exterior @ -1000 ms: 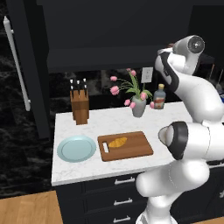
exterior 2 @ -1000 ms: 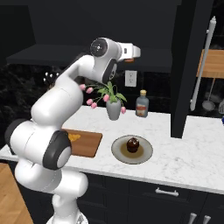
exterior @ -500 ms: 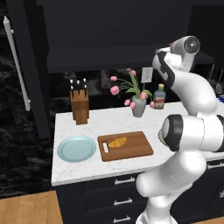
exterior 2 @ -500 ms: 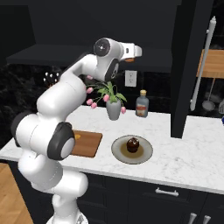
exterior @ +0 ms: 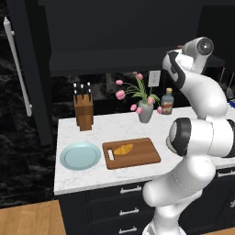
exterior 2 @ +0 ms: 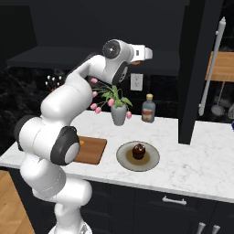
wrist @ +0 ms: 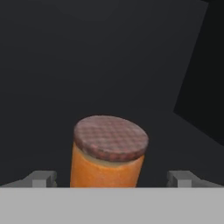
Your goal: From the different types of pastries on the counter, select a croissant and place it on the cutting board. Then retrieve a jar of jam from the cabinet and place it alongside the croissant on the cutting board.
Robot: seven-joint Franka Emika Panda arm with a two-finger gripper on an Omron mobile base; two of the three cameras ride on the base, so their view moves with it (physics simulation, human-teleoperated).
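The jar of jam, orange with a dull brownish lid, stands upright inside the dark cabinet. My gripper is open, with one fingertip on each side of the jar and a gap to both. From the right base view the hand is raised at the cabinet above the counter. The golden croissant lies on the wooden cutting board. A dark brown round pastry sits on a grey plate.
On the marble counter stand a light-blue plate, a knife block, a vase of pink flowers and a red-labelled bottle. A dark column rises right of the bottle.
The hand has edged slightly further toward the cabinet and the arm's lower links have shifted a little. The jaws have stayed open.
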